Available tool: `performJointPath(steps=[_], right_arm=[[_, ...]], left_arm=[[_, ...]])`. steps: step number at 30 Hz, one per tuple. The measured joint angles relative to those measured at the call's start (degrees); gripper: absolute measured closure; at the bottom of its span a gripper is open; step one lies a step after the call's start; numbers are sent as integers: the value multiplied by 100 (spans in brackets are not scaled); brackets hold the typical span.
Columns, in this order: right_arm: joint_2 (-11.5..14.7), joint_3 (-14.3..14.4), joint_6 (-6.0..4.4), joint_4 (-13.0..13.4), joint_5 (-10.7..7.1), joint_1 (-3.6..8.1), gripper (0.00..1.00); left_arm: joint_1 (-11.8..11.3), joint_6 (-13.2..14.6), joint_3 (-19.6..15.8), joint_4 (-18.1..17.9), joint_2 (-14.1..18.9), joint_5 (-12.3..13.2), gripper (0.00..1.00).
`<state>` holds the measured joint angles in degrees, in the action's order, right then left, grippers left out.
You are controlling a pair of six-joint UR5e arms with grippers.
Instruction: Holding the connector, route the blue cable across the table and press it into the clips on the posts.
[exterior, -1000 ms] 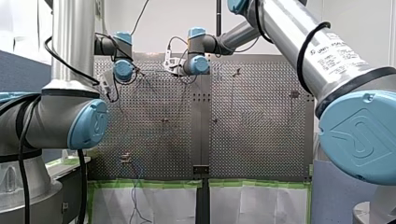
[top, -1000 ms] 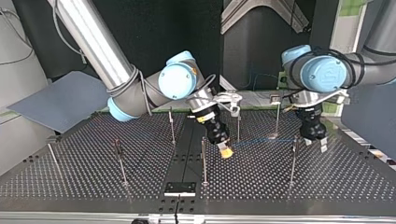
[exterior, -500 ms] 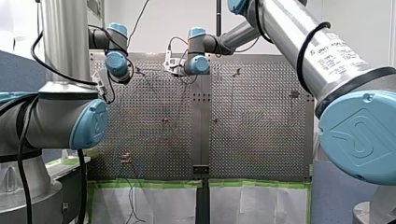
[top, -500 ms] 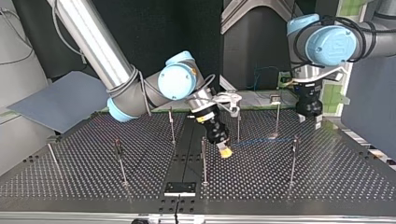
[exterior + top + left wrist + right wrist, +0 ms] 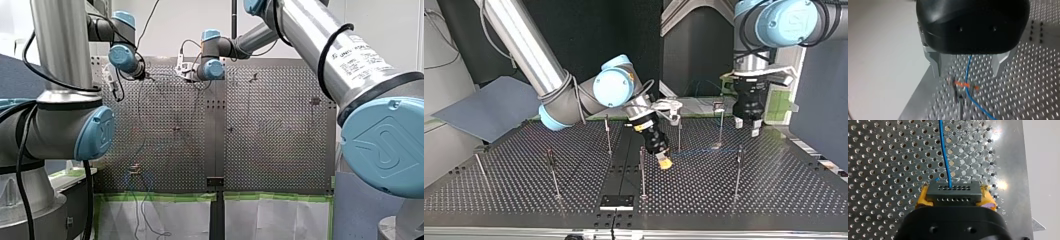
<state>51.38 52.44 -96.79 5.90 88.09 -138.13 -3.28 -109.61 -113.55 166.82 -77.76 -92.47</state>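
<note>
our right gripper clamps the connector; our left gripper, fingers apart, hangs over the blue cable crossing a clip.

Left arm, right arm over table

Smeared clip, cable lost at the edge
In the left wrist view the clip was blurred and the blue cable ran off the edge; the connector hid most of my right gripper's 2 yellow pads.
</note>
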Motion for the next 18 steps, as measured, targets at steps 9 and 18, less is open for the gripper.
performJointPath(steps=[9, 18], right_arm=[[0, 0, -16, 0, 16, 2, 100], [-2, 0, -17, -16, 16, 8, 100]], left_arm=[[141, 221, 284, -84, -208, 501, 0], [253, 441, 558, -183, -315, 904, 0]])
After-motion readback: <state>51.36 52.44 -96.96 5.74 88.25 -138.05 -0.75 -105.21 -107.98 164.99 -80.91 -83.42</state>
